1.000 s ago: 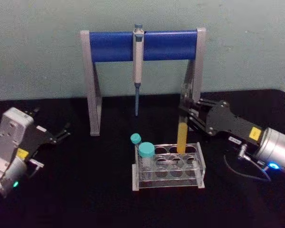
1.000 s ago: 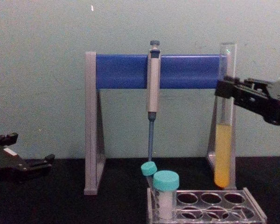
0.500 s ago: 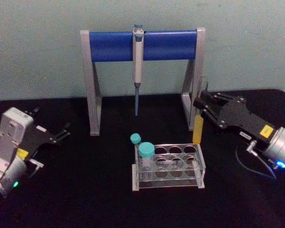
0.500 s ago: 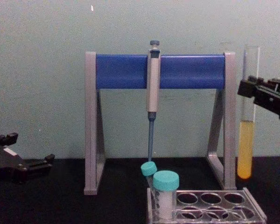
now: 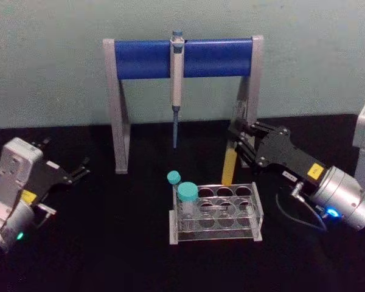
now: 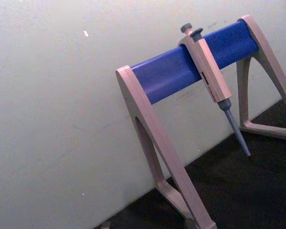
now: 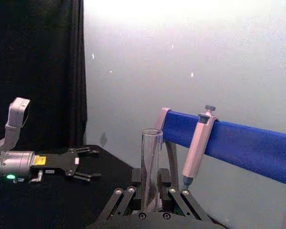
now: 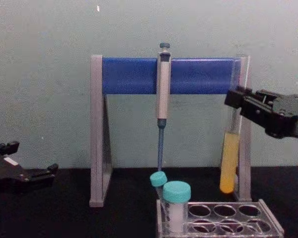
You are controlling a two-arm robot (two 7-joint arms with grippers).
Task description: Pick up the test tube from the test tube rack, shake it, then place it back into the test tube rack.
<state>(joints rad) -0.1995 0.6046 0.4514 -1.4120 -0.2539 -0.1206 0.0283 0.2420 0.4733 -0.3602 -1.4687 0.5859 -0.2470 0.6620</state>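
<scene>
Looks mid-shake: tube (image 5: 229, 165) pinched near its top by right gripper (image 5: 236, 141), tilted, bottom hanging just above back edge of rack (image 5: 256, 213), in no hole. High grip leaves liquid end free to swing & re-enter. Left gripper (image 5: 80, 171) parked spread open, far left over worktop (image 5: 109, 243).

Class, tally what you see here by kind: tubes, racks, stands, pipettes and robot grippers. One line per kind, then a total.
Test tube with yellow liquid: 1, held up by the right gripper
Teal-capped tubes: 2
Test tube rack: 1
Pipette stand: 1
Pipette: 1
Grippers: 2, the left gripper parked at the left
Total: 8
</scene>
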